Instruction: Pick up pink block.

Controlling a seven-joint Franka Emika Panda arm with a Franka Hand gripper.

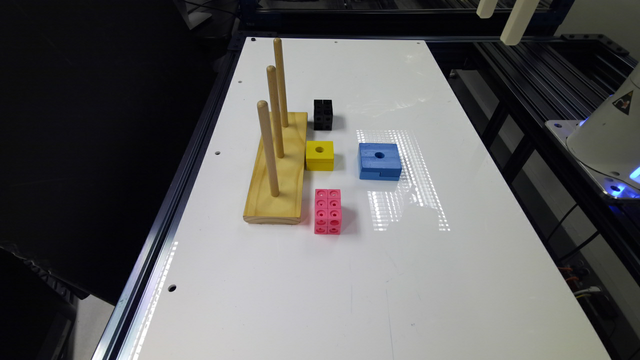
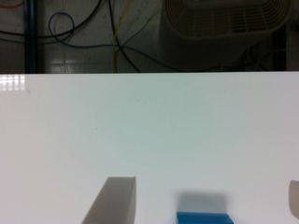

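Hand: in the wrist view the two pale fingers stand wide apart with nothing between them, above bare white worktop. The near edge of the blue block shows between the fingers, lower down.

Pink block: lies flat on the worktop, roughly mid-length, closer to the long edge on the exterior view's left than to the opposite one. Its long axis runs along the worktop's length. It sits just beside the end of the wooden peg board, apart from it. The yellow block lies beyond it, the black cube further on.

Handling, judged: rigid plastic, light, not fragile; smooth faces may slip somewhat. Best hold is probably across the two-cube width, near mid-length, fingers on the long side faces. Clearance on the peg-board side looks tight; a finger could nudge the board.

Task not yet begun: hand well apart from the pink block.
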